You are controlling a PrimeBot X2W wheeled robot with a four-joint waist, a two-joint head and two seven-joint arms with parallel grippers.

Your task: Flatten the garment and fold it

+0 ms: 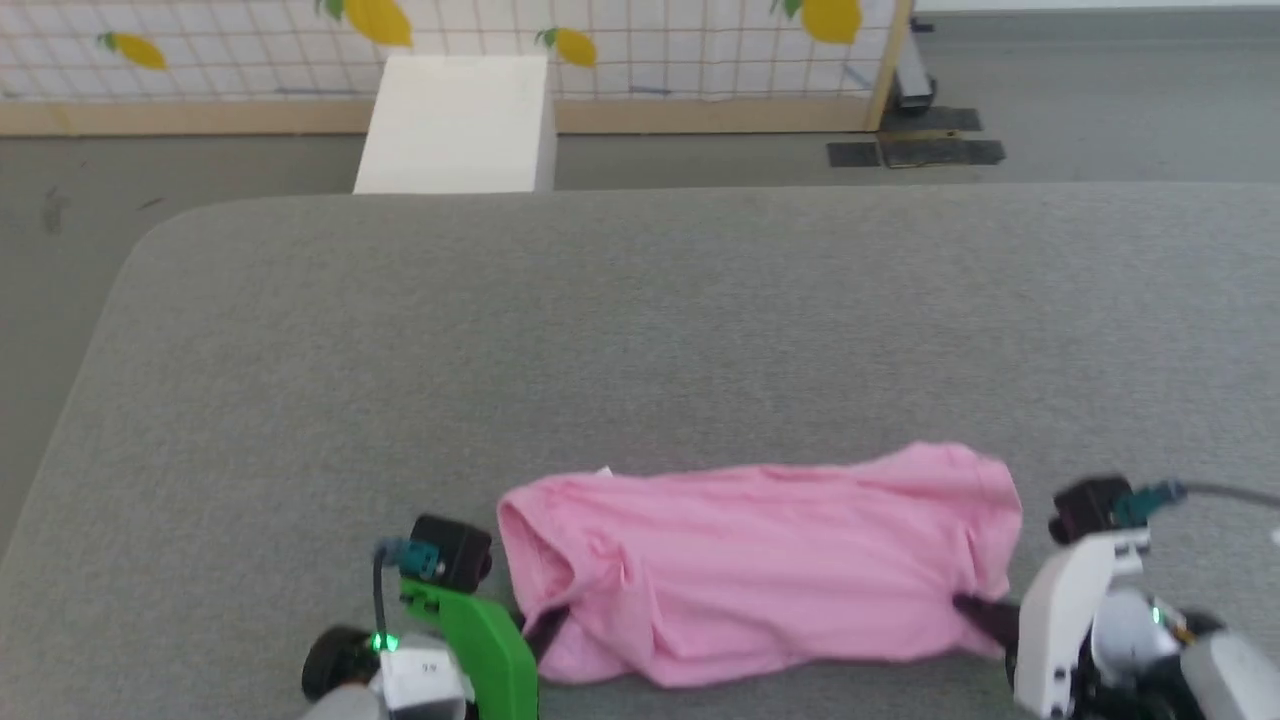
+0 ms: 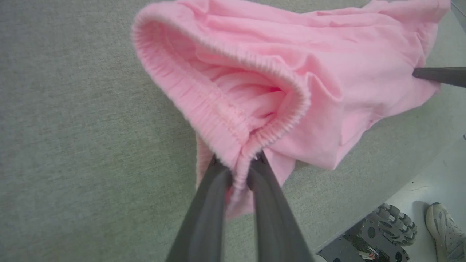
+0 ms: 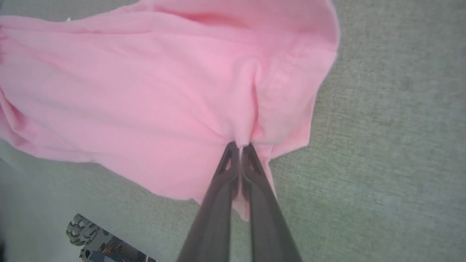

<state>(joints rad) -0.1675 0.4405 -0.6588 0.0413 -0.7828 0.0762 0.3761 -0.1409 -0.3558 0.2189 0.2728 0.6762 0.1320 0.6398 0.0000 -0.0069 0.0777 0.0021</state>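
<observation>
tabletop [image 1: 640, 320]: garment [image 1: 760, 560] lies along my near edge, stretched but wrinkled | left hand [image 2: 238, 171]: clamped on its waistband [image 2: 218, 109] | right hand [image 3: 240, 147]: pinching the opposite end | progress: I judge it early, flattening unfinished, no fold made

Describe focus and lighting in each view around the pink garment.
Head view: even, diffuse light, no hard shadows, the light pink thin-cloth garment and whole frame slightly soft. Left wrist view: gathered elastic band crisp, the left gripper's dark fingers blurred near the bottom edge. Right wrist view: cloth pale and soft, right gripper's fingers likewise blurred.
</observation>
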